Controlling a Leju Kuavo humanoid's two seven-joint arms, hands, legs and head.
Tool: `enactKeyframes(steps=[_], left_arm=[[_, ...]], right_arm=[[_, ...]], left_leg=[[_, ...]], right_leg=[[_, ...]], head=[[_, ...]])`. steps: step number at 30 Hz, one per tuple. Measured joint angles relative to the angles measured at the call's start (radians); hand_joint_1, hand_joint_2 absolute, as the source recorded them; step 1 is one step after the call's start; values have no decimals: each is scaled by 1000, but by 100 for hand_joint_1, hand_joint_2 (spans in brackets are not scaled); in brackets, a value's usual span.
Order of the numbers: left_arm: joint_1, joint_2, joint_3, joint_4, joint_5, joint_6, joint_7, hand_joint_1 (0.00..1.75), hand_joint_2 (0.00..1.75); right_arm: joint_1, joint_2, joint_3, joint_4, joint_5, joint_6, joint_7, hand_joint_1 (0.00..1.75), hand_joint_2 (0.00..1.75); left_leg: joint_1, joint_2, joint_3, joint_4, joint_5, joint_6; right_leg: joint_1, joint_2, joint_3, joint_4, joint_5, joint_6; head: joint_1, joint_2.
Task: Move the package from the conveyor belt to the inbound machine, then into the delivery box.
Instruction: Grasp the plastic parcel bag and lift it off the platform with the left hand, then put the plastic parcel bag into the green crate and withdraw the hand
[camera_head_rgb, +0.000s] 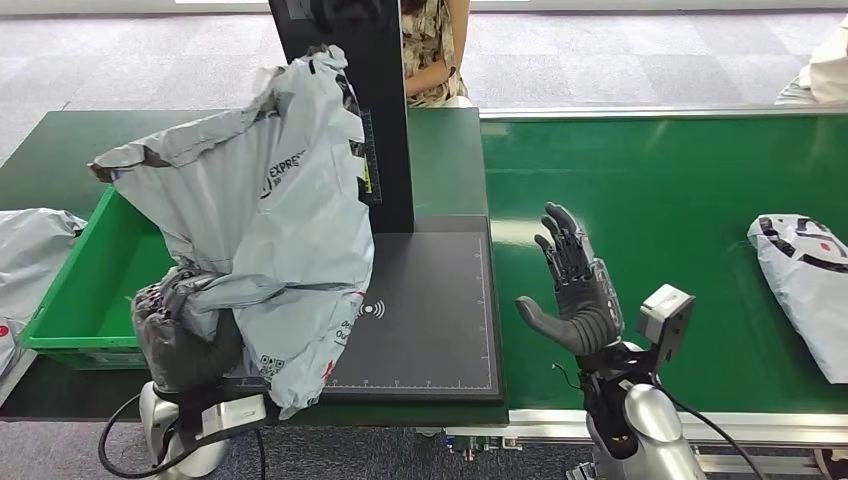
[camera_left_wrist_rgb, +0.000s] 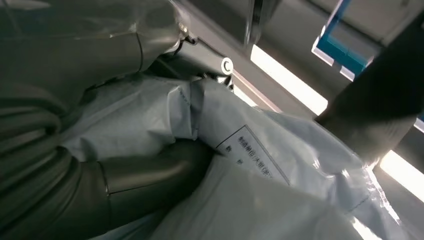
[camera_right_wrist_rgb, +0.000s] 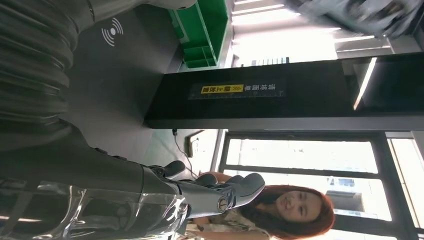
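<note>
Across the table we see a person (camera_head_rgb: 432, 50) in a patterned top standing behind the black upright post. At the far right edge, a pale sleeve (camera_head_rgb: 825, 68) of someone else juts in. A second grey mailer bag (camera_head_rgb: 805, 282) lies on the green surface to the right, and another grey bag (camera_head_rgb: 30, 250) rests at far left.

Grey package (camera_head_rgb: 270, 200) in left hand (camera_head_rgb: 180, 325) above scanner pad (camera_head_rgb: 430, 310).
</note>
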Motion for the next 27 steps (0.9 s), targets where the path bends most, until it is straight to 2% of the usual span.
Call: enactKeyframes(steps=[5, 9, 14, 16, 19, 24, 27], left_arm=[[38, -48, 84, -129, 1, 0, -26, 175, 175], [36, -86, 163, -172, -11, -1, -24, 175, 175], [-37, -92, 273, -130, -56, -2, 65, 175, 175], [-86, -77, 305, -68, -100, -4, 155, 175, 175], [-170, -30, 329, 58, -151, -8, 294, 175, 175], [-305, 49, 341, 276, -225, -26, 429, 175, 175], [-393, 98, 343, 429, -251, -31, 472, 175, 175]], right_arm=[[16, 0, 0, -5, 0, 0, -10, 0, 175], [27, 0, -1, -13, 0, 0, -12, 0, 175], [32, 2, -1, -25, 2, 4, -18, 0, 175], [34, 4, -1, -29, 5, 8, -20, 0, 175], [37, 7, -1, -36, 10, 14, -21, 0, 175], [26, 9, -1, -37, 11, 26, -21, 0, 175], [4, 9, 0, -27, 3, 29, -15, 0, 175]], left_leg=[[0, 0, 0, 0, 0, 0], [0, 0, 0, 0, 0, 0], [0, 0, 0, 0, 1, 1], [0, -1, 0, 0, 2, 0], [1, -1, 0, 0, 3, 0], [1, 0, 0, 0, 3, -1], [1, 0, 0, 0, 4, -2]], right_leg=[[0, 0, 0, 0, 0, 0], [0, 0, 0, 0, 0, 0], [0, -1, 0, 0, 1, -1], [0, -1, 0, 0, 1, -1], [0, -1, 0, 1, 2, -1], [1, -1, -1, 1, 3, -2], [1, 0, -1, 2, 3, -3]], head=[[0, 0], [0, 0], [0, 0], [0, 0], [0, 0], [0, 0], [0, 0]])
